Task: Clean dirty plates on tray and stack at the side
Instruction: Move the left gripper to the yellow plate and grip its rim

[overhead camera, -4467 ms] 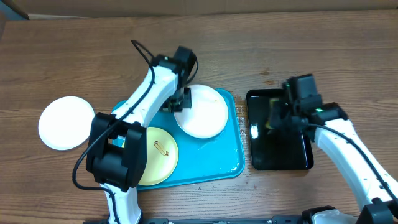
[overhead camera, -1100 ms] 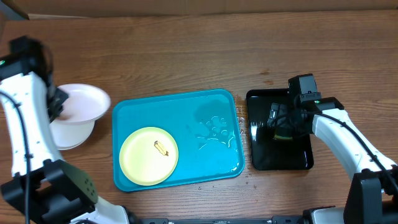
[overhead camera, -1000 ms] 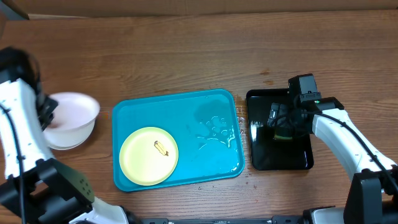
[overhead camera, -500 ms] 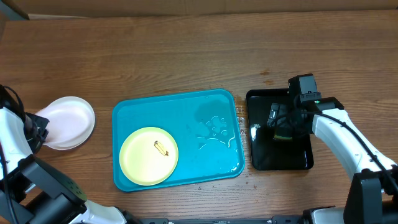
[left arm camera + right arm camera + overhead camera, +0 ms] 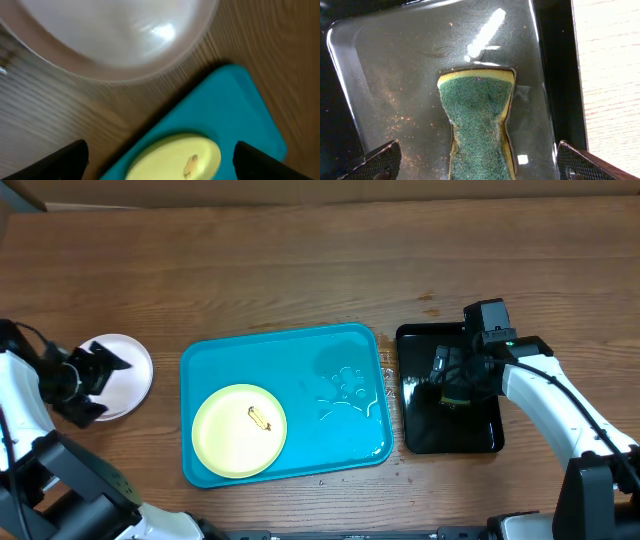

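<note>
L gripper (image 5: 100, 385): jaws spread wide, nothing between them. We see it over the near edge of the white plates, at the far L of the table.
White plates (image 5: 130, 372): on the bare wood table (image 5: 300, 270), just L of the tray and clear of it. They're a stack of two.
Tray (image 5: 300, 360): turquoise, mid-table. Wet patches w/ droplets (image 5: 345, 390) on its R half.
Yellow-green plate (image 5: 225, 442): flat in the tray's front L corner, small brown smear (image 5: 259, 418) on it.
R gripper (image 5: 480, 165): jaws fully apart, holding nothing, hanging over the black tray.
Black tray (image 5: 450, 438): just R of the turquoise one, small gap between.
Sponge (image 5: 477, 115): green side up, yellow below. It lies in the black tray, fingers well clear on both sides.
</note>
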Robot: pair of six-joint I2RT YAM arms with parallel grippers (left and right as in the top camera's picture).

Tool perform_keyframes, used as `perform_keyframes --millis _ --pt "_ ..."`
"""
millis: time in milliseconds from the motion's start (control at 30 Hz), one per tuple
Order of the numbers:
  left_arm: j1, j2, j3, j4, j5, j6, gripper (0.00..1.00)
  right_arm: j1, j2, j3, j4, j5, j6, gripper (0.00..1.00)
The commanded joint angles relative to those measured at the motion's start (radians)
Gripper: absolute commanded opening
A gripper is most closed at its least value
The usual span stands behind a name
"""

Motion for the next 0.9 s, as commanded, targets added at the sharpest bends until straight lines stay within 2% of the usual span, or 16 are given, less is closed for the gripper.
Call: perform_keyframes --millis 0,67,100,133,200,300,400,500,567,633,767,867 --pt "-0.076 -0.083 0.002 -0.053 0.136 0.159 0.93 -0.003 -0.002 0.009 0.002 -0.001 0.001 1.00" --pt "-0.126 -0.111 -0.021 -0.083 0.119 0.190 0.91 -0.003 -0.002 0.009 0.002 -0.001 0.001 1.00" --pt "-0.179 -0.137 -0.056 -0.100 0.072 0.194 0.84 -0.003 -0.002 0.009 0.002 -0.001 0.001 1.00" --pt "-0.207 -0.145 -0.075 -0.106 0.043 0.194 0.82 -0.003 -0.002 0.009 0.002 -0.001 0.001 1.00" --pt "-0.267 -0.150 -0.119 -0.117 -0.031 0.182 0.82 -0.003 -0.002 0.009 0.002 -0.001 0.001 1.00" --pt "-0.348 -0.149 -0.203 -0.100 -0.103 0.141 0.73 -0.003 -0.002 0.009 0.002 -0.001 0.001 1.00" --pt "-0.409 -0.149 -0.285 -0.073 -0.134 0.106 0.46 -0.003 -0.002 0.009 0.002 -0.001 0.001 1.00" --pt "-0.447 -0.149 -0.349 -0.044 -0.158 0.075 0.30 -0.003 -0.002 0.009 0.002 -0.001 0.001 1.00" --pt "-0.461 -0.149 -0.385 -0.019 -0.234 -0.006 0.28 -0.003 -0.002 0.009 0.002 -0.001 0.001 1.00" --pt "-0.464 -0.149 -0.406 -0.003 -0.294 -0.077 0.31 -0.003 -0.002 0.009 0.002 -0.001 0.001 1.00" --pt "-0.459 -0.149 -0.411 0.027 -0.414 -0.143 0.40 -0.003 -0.002 0.009 0.002 -0.001 0.001 1.00" --pt "-0.460 -0.149 -0.411 0.045 -0.468 -0.170 0.40 -0.003 -0.002 0.009 0.002 -0.001 0.001 1.00"
